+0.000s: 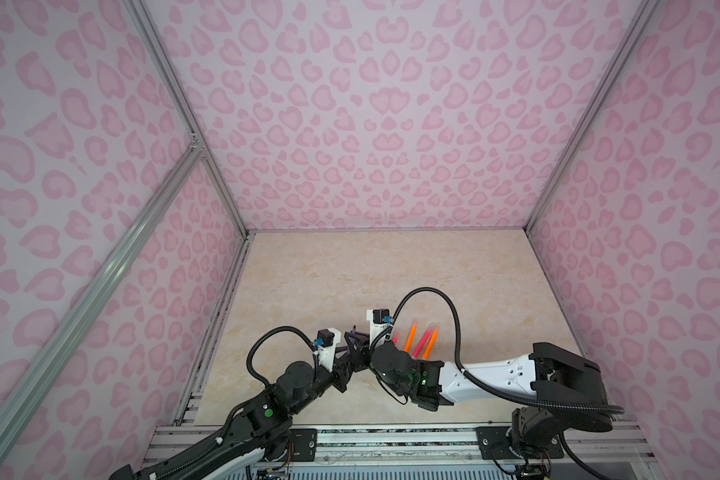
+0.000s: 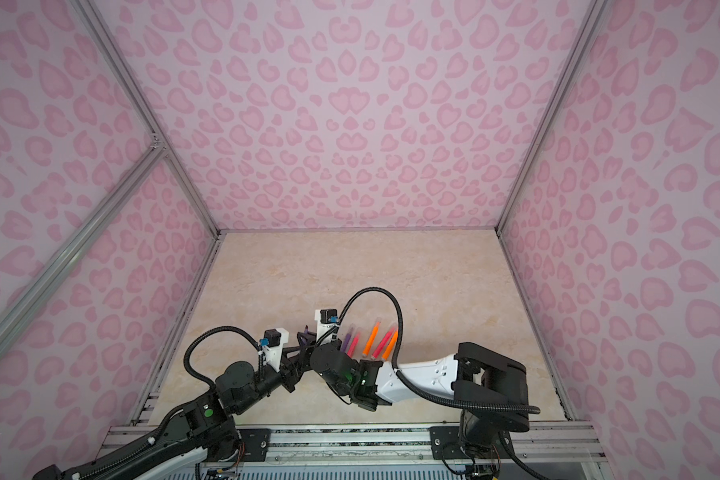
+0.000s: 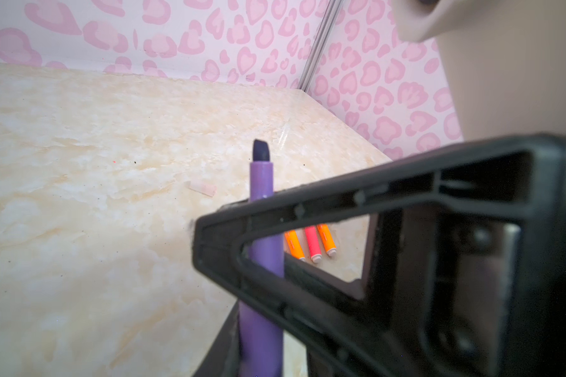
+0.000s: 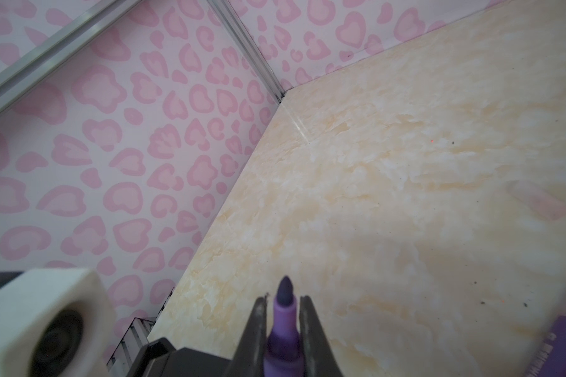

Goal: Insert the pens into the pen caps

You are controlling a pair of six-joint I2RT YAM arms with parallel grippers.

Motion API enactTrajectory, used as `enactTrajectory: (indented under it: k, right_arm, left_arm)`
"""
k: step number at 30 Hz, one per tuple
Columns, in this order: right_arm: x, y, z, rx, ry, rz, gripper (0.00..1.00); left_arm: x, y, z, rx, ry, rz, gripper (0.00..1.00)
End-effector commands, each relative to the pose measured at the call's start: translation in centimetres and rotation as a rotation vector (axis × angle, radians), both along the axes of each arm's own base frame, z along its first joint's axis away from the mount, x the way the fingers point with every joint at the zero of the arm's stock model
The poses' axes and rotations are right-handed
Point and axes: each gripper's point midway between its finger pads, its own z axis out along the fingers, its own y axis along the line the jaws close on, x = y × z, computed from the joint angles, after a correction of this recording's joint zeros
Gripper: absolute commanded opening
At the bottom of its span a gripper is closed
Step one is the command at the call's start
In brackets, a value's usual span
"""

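In both top views my left gripper (image 1: 347,354) and right gripper (image 1: 361,345) meet over the near middle of the tabletop (image 1: 308,270) around a purple pen (image 1: 353,333), dark tip aimed toward the back wall (image 1: 371,124). My left wrist view: lilac barrel (image 3: 261,176) running away from the lens, slanted nib bare; whether my left gripper grips it I cannot tell. My right wrist view: right gripper (image 4: 283,298) clamped on its neck, nib leading outward.
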Motion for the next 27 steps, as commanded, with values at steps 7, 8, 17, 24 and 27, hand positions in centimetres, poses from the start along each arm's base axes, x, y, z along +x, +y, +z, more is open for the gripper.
enactTrajectory:
  k: [7,8,17,24,27]
  right_arm:
    - [0.0,-0.5,-1.3,-0.061,-0.006,-0.013,0.09]
    - [-0.1,-0.4,-1.3,-0.062,-0.006,-0.003,0.1]
    - [0.8,-2.6,-0.4,-0.09,-0.055,-0.081,0.59]
    - [3.7,-8.0,-1.0,-0.174,-0.08,-0.237,0.63]
    - [5.8,-10.5,-2.5,-0.198,-0.037,-0.304,0.6]
  left_arm:
    - [-0.2,-0.4,1.7,-0.06,-0.038,-0.022,0.16]
    - [-0.2,-0.5,1.7,-0.064,-0.038,-0.024,0.06]
    - [2.3,2.8,0.7,-0.031,0.008,0.221,0.03]
    - [4.8,5.6,-3.0,0.045,0.163,0.398,0.03]
    - [5.4,6.4,-4.0,0.035,0.23,0.427,0.03]
